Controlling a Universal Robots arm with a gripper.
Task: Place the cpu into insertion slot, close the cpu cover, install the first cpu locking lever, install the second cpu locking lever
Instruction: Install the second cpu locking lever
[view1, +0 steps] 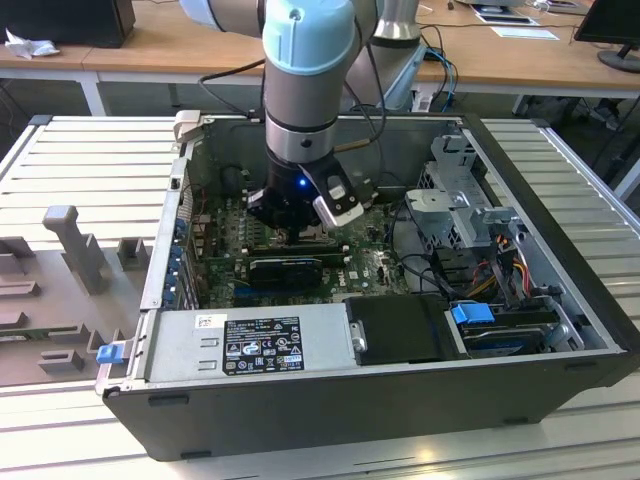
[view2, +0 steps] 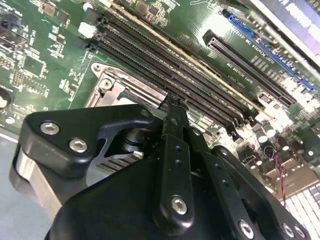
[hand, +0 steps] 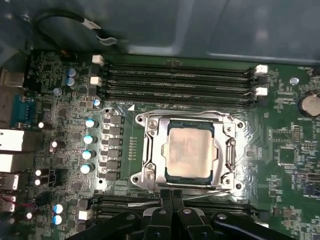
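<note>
Gripper (hand: 171, 197) nearest lens in both wrist views, black fingers (view2: 173, 150) pressed together, closed on nothing visible. Tips just beside socket edge, possibly touching thin lever (hand: 200, 192) there; hard to tell. Cpu (hand: 189, 151) seated in socket, cover (hand: 150, 150) down flat around it, framing silver top. Memory slots (hand: 175, 82) on far side of socket. In exterior view, arm (view1: 305, 90) reaches straight down into open case (view1: 400, 400), gripper (view1: 290, 228) low over board (view1: 225, 265).

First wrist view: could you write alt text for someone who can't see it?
A silver-grey cpu sits in its socket on a green motherboard, with the cpu cover closed flat around it. The black gripper sits beside the socket, near a thin wire lever.
</note>
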